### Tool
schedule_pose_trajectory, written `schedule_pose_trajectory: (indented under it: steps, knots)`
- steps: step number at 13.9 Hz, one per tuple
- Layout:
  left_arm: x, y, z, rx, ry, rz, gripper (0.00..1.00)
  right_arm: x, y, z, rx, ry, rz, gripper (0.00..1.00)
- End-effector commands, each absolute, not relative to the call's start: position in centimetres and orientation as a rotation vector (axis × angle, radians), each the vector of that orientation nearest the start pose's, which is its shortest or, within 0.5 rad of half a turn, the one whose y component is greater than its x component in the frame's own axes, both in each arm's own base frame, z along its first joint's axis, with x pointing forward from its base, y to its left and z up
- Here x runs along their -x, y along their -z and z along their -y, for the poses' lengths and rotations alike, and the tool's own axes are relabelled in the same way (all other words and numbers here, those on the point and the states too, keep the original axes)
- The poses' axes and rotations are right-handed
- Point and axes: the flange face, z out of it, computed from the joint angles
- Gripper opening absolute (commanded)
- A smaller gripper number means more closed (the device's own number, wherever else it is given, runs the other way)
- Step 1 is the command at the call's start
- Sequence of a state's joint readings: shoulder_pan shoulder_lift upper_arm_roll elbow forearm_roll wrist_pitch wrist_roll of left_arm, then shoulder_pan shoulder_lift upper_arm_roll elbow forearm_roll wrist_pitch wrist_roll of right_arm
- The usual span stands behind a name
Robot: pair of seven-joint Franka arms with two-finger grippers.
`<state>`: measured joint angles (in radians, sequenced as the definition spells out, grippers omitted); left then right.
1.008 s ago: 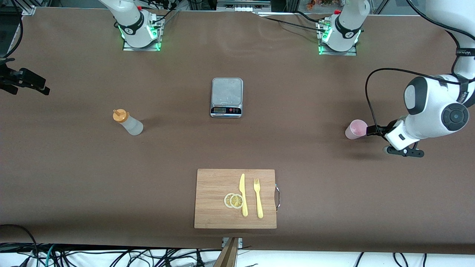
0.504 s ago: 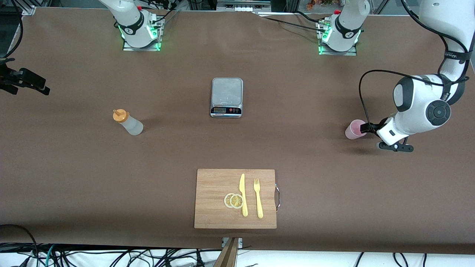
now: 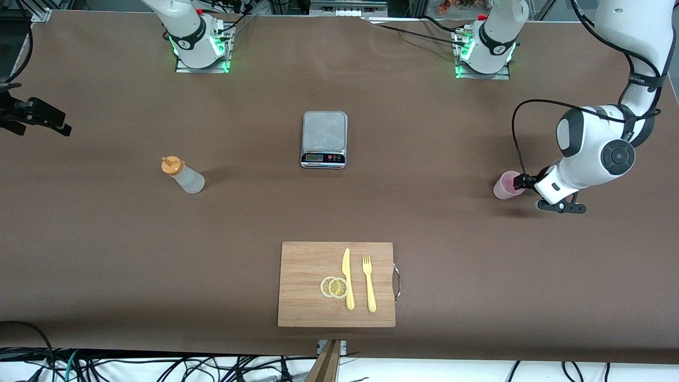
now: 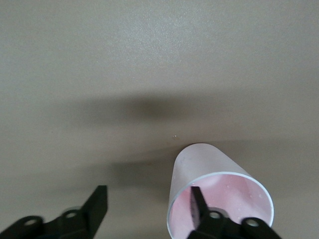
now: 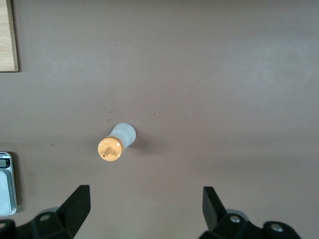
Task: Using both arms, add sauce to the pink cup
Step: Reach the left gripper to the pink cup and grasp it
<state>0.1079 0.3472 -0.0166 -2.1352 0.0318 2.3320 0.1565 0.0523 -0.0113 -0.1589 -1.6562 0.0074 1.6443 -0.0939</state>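
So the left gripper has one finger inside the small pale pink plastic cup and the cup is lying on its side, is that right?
Not quite: the small pale pink plastic cup stands upright, as the front view shows. The left gripper does have one finger inside its rim.

Pink cup (image 4: 219, 194) bottom cut off by left wrist picture edge. Scale (image 3: 324, 139) screen numbers too small to read.
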Motion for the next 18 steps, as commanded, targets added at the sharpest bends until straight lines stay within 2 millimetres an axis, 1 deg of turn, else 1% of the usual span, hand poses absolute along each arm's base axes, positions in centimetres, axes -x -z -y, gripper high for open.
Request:
schedule_pose_trajectory:
  steps: [1, 3, 4, 7, 9, 11, 12, 13, 14, 16, 17, 18]
  knots:
    - [-55.0, -23.8, -4.2, 3.120, -0.214, -0.146, 0.45, -55.0, -59.8, 5.9, 3.113, 0.007, -0.001, 1.00]
    - [-55.1, -23.7, -4.0, 3.120, -0.216, -0.099, 0.33, -55.0, -59.8, 6.0, 3.113, 0.007, -0.001, 1.00]
    - [-55.1, -23.7, -3.7, 3.120, -0.216, -0.099, 0.26, -55.0, -59.8, 5.9, 3.113, 0.007, -0.001, 1.00]
    - [-55.3, -23.8, -3.6, 3.121, -0.211, -0.104, 0.00, -55.0, -59.8, 5.9, 3.113, 0.007, -0.001, 1.00]
    - [-55.4, -24.0, -3.6, 3.122, -0.206, -0.104, 0.00, -55.0, -59.7, 6.1, 3.112, 0.000, -0.003, 1.00]
    - [-56.1, -25.0, -3.4, 3.122, -0.192, -0.113, 0.00, -55.0, -59.7, 6.3, 3.112, 0.000, -0.008, 1.00]
    - [-56.6, -25.9, -2.6, 3.123, -0.194, -0.131, 0.00, -55.0, -59.7, 6.2, 3.112, 0.000, -0.005, 1.00]
    - [-57.2, -27.3, -1.2, 3.138, -0.200, -0.142, 0.00, -55.0, -59.7, 6.2, 3.112, 0.002, -0.005, 1.00]
    - [-58.0, -29.1, 0.5, 3.167, -0.207, -0.142, 0.00, -55.0, -59.7, 6.3, 3.112, 0.000, -0.008, 1.00]
    - [-59.3, -31.7, 3.7, 3.187, -0.202, -0.197, 0.00, -55.0, -59.7, 6.3, 3.112, 0.002, -0.010, 1.00]
    - [-59.7, -32.6, 5.6, 3.184, -0.176, -0.247, 0.00, -55.0, -59.7, 6.3, 3.112, 0.002, -0.008, 1.00]
    - [-59.9, -33.3, 8.1, 3.189, -0.155, -0.293, 0.00, -55.0, -59.7, 6.3, 3.112, 0.002, -0.010, 1.00]
